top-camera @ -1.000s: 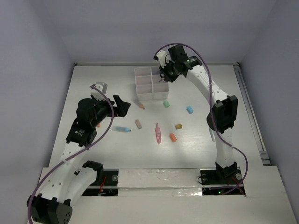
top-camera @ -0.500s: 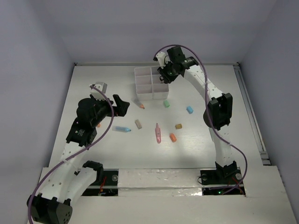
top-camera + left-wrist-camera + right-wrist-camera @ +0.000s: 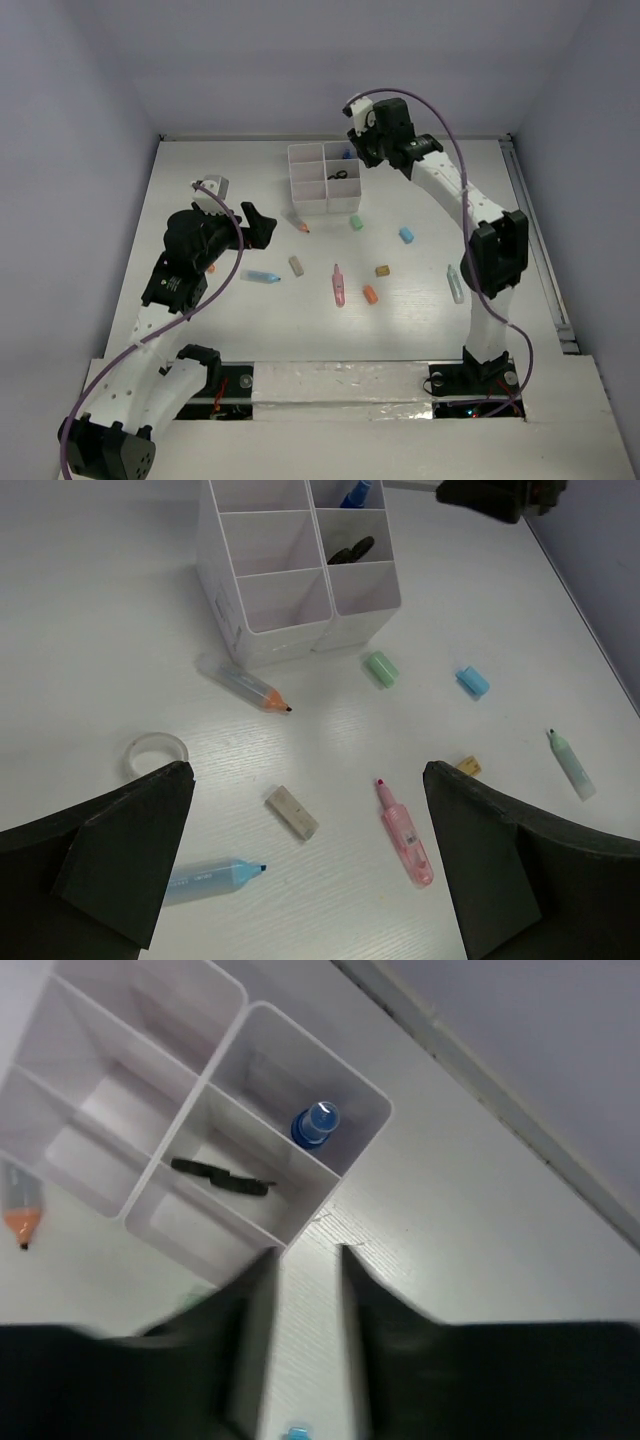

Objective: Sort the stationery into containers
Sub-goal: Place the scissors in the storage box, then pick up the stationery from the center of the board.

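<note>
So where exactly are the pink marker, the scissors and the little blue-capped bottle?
pink marker [image 3: 405, 835]: left wrist view, middle of its body.
scissors [image 3: 222, 1177]: right wrist view, middle of the black shape in the box.
small bottle [image 3: 316, 1123]: right wrist view, its blue cap.

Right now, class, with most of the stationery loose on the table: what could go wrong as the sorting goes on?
1. The orange-tipped marker lies right beside the near wall of the white organiser. A pincer reaching for it may well shove the box.
2. The pale-green marker lies close to the right arm in the top view. A sweep of that arm could knock it away.
</note>
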Motion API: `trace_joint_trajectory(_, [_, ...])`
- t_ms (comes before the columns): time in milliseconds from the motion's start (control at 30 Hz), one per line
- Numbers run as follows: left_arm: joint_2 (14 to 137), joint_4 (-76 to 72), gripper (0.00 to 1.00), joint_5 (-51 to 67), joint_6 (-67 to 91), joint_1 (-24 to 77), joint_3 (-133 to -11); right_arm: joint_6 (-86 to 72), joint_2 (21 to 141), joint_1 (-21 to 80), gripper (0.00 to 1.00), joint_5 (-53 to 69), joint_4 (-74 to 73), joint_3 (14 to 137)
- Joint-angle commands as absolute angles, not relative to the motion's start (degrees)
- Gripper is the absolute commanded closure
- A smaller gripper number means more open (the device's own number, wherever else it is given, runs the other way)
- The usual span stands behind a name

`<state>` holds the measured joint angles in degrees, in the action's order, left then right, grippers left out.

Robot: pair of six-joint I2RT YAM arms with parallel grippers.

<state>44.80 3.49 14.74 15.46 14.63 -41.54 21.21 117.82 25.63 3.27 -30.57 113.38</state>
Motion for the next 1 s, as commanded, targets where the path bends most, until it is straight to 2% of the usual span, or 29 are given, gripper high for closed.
trace_joint_trajectory(0, [44.1, 1.8, 0.01, 14.4, 15.0, 14.4, -42.4, 13.3, 106.8, 26.8, 0.76, 4.4, -18.4, 105.7])
trace_joint_trajectory(67, [43.9, 1.8, 0.01, 14.3, 14.9, 14.4, -42.5, 9.4, 101.0, 28.0, 0.95, 5.2, -12.4, 100.1])
trace_joint_trajectory(100, [43.7, 1.8, 0.01, 14.1, 14.9, 14.4, -42.4, 4.7, 98.8, 28.7, 1.0, 5.0, -9.3, 92.8])
trace_joint_trajectory(267, [41.8, 2.9, 0.01, 11.4, 14.8, 13.9, -42.5, -4.7, 84.0, 29.3, 1.0, 6.4, 1.3, 74.7])
trace_joint_trajectory(367, [41.0, 3.1, 0.01, 11.0, 14.8, 13.9, -42.6, -6.0, 75.4, 29.3, 1.0, 3.7, 0.2, 67.4])
trace_joint_trajectory(467, [40.0, 2.9, 0.01, 10.7, 14.6, 13.9, -42.7, -8.9, 69.9, 29.3, 0.91, -2.8, -4.1, 62.2])
trace_joint_trajectory(600, [38.6, 2.3, 0.01, 10.0, 14.7, 13.9, -42.3, -13.3, 64.9, 29.3, 0.74, -6.8, -8.3, 57.1])
trace_joint_trajectory(767, [36.8, 1.7, 0.01, 8.4, 14.1, 13.9, -41.9, -16.1, 64.4, 29.3, 0.64, -8.3, -12.1, 54.8])
trace_joint_trajectory(967, [34.2, 1.1, 0.01, 5.5, 13.3, 13.9, -41.7, -17.2, 65.3, 29.3, 0.41, -7.2, -10.7, 51.3])
